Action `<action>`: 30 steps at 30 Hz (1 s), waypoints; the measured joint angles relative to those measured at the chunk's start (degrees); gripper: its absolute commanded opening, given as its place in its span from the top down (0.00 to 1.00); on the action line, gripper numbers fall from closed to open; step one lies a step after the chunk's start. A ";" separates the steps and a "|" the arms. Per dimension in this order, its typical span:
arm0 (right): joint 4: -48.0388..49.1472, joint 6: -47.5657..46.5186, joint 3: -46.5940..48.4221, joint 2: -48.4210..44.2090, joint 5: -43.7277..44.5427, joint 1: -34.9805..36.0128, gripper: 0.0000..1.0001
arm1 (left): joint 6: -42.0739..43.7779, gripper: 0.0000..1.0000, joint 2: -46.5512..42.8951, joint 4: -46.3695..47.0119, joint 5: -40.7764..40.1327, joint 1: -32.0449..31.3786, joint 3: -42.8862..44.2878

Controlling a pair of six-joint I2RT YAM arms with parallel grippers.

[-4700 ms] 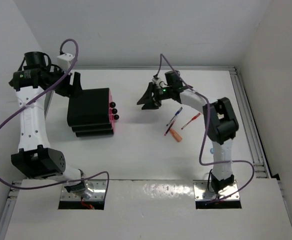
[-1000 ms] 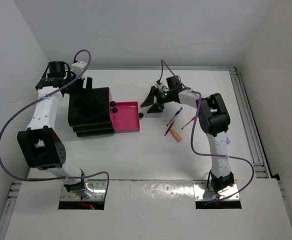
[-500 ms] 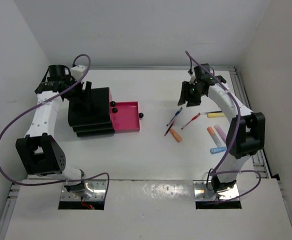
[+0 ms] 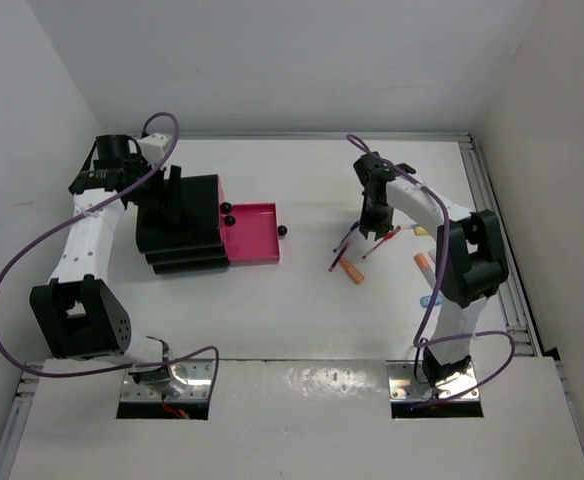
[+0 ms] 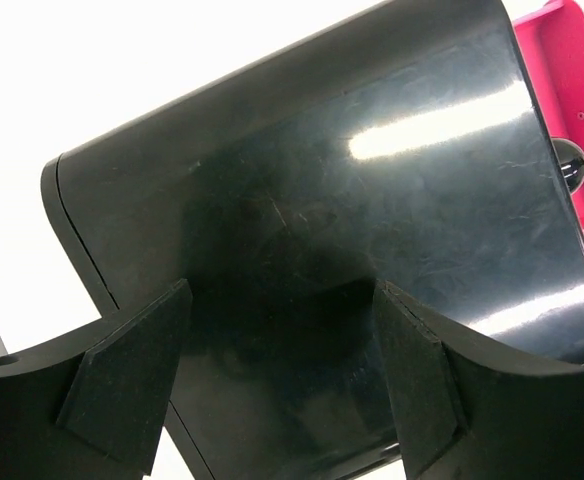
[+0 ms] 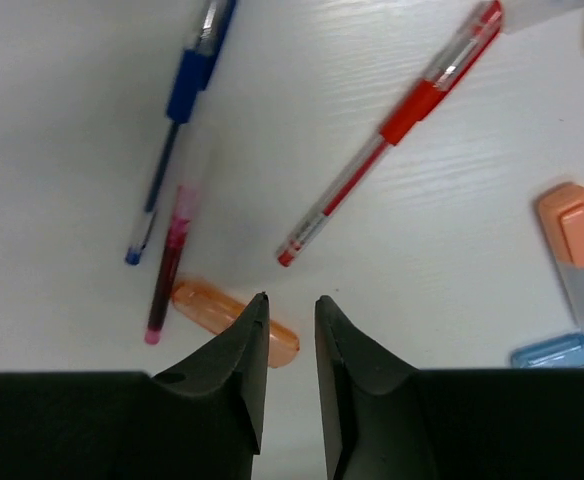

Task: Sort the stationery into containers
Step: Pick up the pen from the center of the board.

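The black stepped box [image 4: 180,215] stands at the left with its bottom pink drawer [image 4: 252,235] pulled out and nothing in it. My left gripper [image 4: 167,188] is open and hangs over the box top [image 5: 372,180], holding nothing; its midpoint in the left wrist view is [image 5: 282,290]. My right gripper [image 4: 372,212] is above the pens, jaws a narrow gap apart and empty, its midpoint in the right wrist view being [image 6: 292,300]. Below it lie a blue pen [image 6: 187,90], a red pen [image 6: 402,115], a dark pink pen [image 6: 167,265] and an orange highlighter [image 6: 227,315].
More highlighters lie to the right: an orange-capped one [image 6: 577,255], a light-blue one [image 6: 562,350] and a yellow one [image 4: 419,230], partly behind my right arm. Two closed drawers show black knobs [image 4: 225,213]. The open drawer's knob [image 4: 282,232] points toward the pens.
The right gripper has swung from the far right back left and down over the pens and its jaws have narrowed. Before that the bottom drawer was pulled open. The left arm barely moved.
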 measured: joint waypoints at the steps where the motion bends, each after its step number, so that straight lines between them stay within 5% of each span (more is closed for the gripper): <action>1: -0.50 0.81 0.00 0.28 0.48 -0.59 0.73 | 0.00 0.20 -0.07 0.11 -0.09 0.22 -0.11; 10: -1.01 3.43 0.11 2.23 0.81 -7.54 0.65 | 0.02 0.20 -1.27 2.34 -0.42 1.36 -2.05; 24: 0.24 3.17 4.87 13.94 -1.53 -8.15 0.62 | 0.20 0.20 -0.92 3.39 -0.44 3.72 -2.12; 30: 0.37 3.26 4.94 14.23 -2.38 -8.63 0.73 | 0.46 0.20 -0.87 3.39 -0.59 4.74 -2.12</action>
